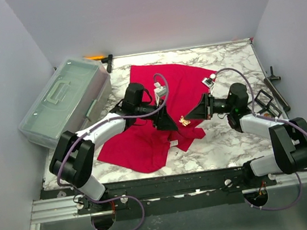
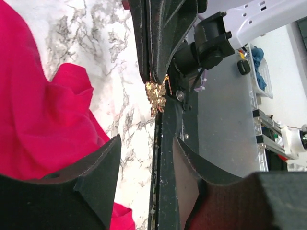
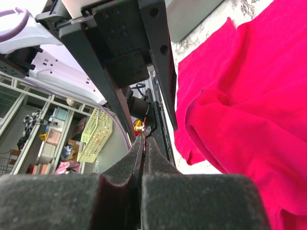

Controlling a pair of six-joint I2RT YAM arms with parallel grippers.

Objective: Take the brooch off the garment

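The red T-shirt (image 1: pixel 159 114) lies crumpled on the marble table (image 1: pixel 231 58); it also shows in the left wrist view (image 2: pixel 38 110) and the right wrist view (image 3: pixel 249 110). A small gold brooch (image 1: pixel 184 121) hangs at the tips of my right gripper (image 1: pixel 191 116), which is shut on it. In the left wrist view the brooch (image 2: pixel 156 96) hangs clear of the cloth. In the right wrist view my right gripper (image 3: pixel 145 139) is closed, with a thin sliver of the brooch at the tips. My left gripper (image 1: pixel 169 123) is open and empty just left of the brooch, its jaws (image 2: pixel 146 140) apart.
A clear plastic lidded box (image 1: pixel 63 102) stands at the left edge. An orange-handled tool (image 1: pixel 97 57) lies at the back. A black tool (image 1: pixel 274 89) and a black wire frame (image 1: pixel 266 102) lie at the right. The table's front edge (image 2: pixel 158 158) is well in front of the grippers.
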